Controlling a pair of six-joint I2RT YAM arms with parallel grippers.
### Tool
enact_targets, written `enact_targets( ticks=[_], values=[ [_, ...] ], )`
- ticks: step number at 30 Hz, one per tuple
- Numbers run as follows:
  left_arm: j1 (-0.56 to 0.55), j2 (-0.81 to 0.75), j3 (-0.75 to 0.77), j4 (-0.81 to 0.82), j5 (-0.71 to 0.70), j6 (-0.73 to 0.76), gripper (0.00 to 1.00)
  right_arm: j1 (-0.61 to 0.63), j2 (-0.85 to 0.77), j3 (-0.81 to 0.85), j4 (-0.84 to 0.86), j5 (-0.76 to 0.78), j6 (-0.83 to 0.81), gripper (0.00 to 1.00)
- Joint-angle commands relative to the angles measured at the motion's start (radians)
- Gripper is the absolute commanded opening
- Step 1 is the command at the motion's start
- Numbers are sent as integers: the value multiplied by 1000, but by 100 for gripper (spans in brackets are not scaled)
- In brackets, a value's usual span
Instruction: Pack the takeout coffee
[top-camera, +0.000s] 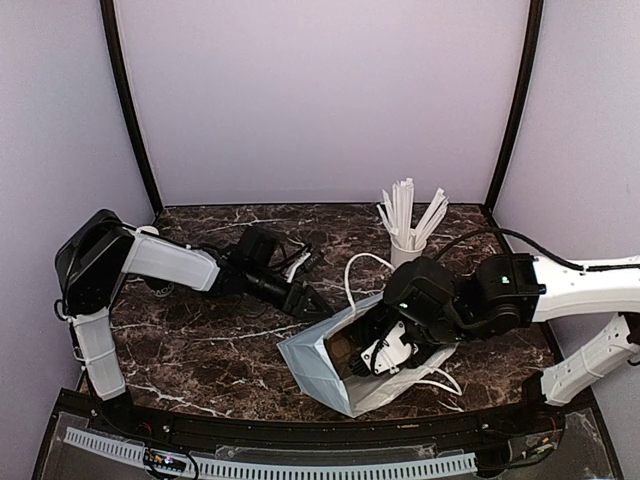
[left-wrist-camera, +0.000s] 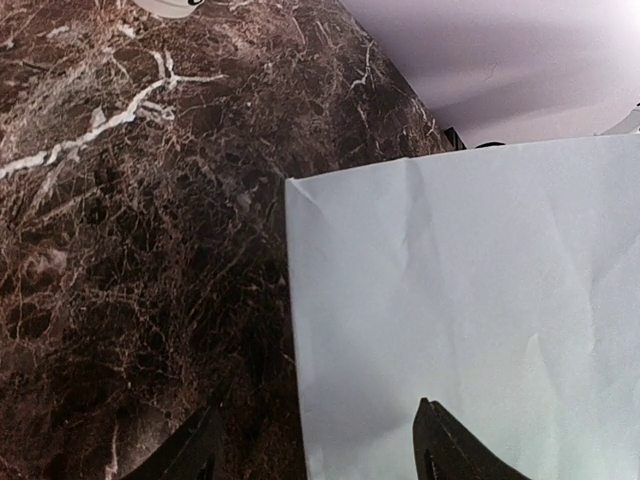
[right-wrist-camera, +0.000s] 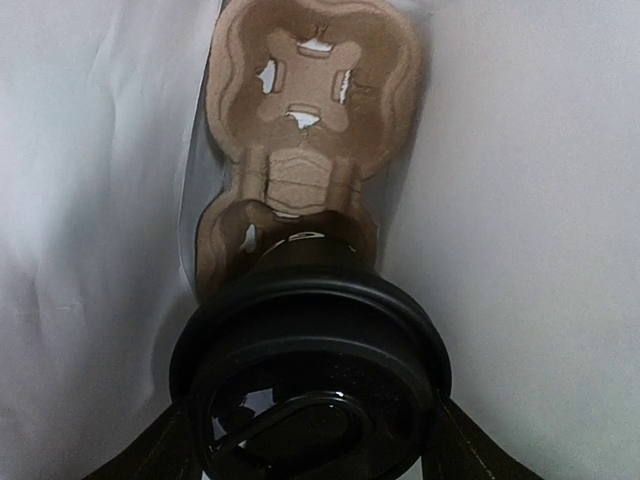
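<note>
The small dark paper cup of takeout coffee with its round black plastic lid is inside the white paper bag, clamped at the sides between the right fingers, lid toward the wrist camera. The step in hand looks like the seating of the cup. Its base points at the near socket of the brown moulded-pulp cup carrier against the bag's far end, but whether it is already in that socket is hidden by the lid. The next move probably calls for a straight push along the cup's axis until it seats, then a release and a clean withdrawal that does not drag the bag. The carrier's far socket holds nothing. The bag leans on its side on the dark marbled counter, mouth toward the right arm. The left fingers stand apart, gripping nothing, at the bag's outer wall. A white cup of white sticks stands behind the bag.
</note>
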Motion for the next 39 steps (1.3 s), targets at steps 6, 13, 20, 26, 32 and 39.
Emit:
enact_targets(
  ticks=[6,13,20,26,32,39],
  values=[
    [6,38,16,54,40,-22,67,-37,43,4,41,1,22,39],
    [6,41,13,47,43,-21,67,-56,61,5,65,-17,17,40],
    [6,43,13,46,49,-17,67,-75,82,16,77,-63,16,39],
    [6,43,8,47,51,-18,67,-109,99,18,95,-111,27,39],
    [6,43,5,49,53,-19,67,-153,139,63,50,-204,52,39],
    [9,24,3,58,57,-34,67,-174,269,247,-186,-365,135,38]
  ],
)
